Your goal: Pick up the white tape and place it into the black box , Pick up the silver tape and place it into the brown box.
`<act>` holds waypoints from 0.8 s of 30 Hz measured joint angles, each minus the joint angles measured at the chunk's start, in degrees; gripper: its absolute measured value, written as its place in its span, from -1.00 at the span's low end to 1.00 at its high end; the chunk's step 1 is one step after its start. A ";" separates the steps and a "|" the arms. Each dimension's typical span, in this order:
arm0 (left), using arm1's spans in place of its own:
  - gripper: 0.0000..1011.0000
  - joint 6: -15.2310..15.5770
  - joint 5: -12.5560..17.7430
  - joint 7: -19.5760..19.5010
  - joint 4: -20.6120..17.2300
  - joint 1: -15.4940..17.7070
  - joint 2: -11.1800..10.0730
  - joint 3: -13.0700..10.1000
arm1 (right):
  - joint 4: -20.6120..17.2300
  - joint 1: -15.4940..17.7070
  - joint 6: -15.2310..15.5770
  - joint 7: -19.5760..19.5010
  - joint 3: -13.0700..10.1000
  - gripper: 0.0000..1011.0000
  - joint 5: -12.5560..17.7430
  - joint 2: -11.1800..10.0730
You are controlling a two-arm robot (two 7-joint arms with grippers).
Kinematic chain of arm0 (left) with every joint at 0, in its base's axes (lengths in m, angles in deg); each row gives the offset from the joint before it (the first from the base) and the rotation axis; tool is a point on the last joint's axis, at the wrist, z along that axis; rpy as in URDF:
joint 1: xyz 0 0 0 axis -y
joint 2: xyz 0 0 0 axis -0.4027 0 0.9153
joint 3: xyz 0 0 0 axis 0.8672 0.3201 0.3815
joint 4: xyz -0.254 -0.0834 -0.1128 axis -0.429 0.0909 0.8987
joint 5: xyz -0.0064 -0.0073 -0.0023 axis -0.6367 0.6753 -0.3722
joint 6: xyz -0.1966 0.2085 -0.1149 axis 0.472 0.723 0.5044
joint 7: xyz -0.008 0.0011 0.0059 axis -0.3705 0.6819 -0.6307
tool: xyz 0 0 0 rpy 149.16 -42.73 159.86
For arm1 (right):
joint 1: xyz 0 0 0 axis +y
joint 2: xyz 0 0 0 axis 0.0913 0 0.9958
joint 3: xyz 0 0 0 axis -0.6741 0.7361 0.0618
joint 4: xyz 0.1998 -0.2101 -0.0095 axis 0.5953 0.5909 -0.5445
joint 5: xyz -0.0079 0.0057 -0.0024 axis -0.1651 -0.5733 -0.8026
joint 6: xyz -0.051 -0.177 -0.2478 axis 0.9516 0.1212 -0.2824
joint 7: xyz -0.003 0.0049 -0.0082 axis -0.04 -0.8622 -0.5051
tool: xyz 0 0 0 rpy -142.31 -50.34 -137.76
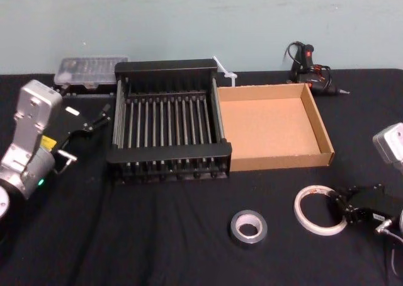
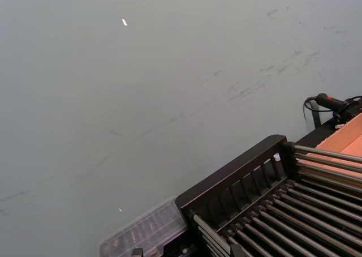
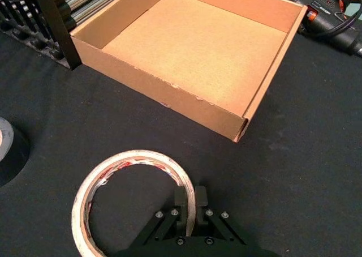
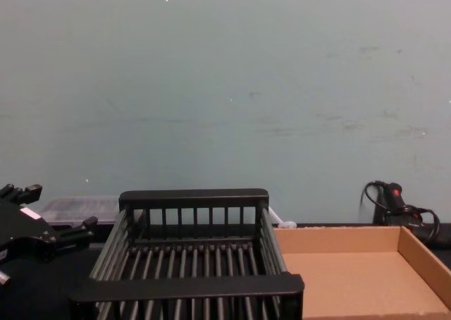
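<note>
The white tape (image 1: 303,200) lies flat on the black cloth at the front right, just ahead of the brown box (image 1: 267,125). My right gripper (image 1: 340,211) is shut on the roll's near wall. In the right wrist view one finger (image 3: 181,203) is inside the white tape (image 3: 113,165) and one is outside. The silver tape (image 1: 248,227) lies flat to its left, untouched, and its edge (image 3: 8,155) shows in the right wrist view. The black box (image 1: 169,152) stands left of the brown box, against it. My left gripper (image 1: 85,135) hovers open beside the black box's left side.
A clear plastic organiser case (image 1: 88,70) sits behind the black box at the back left. A black and orange corded tool (image 1: 312,68) lies behind the brown box. A white strip (image 1: 224,70) pokes up between the boxes at the back. A pale wall backs the table.
</note>
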 joint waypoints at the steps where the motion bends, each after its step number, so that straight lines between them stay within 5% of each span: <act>1: 0.98 0.00 0.00 0.00 0.00 0.00 0.00 0.00 | 0.00 0.00 0.00 0.00 0.00 -0.81 0.00 0.00; 24: 0.98 0.00 0.00 0.00 0.00 0.00 0.00 0.00 | -0.33 0.33 -0.57 0.18 -0.33 -0.82 -0.38 0.03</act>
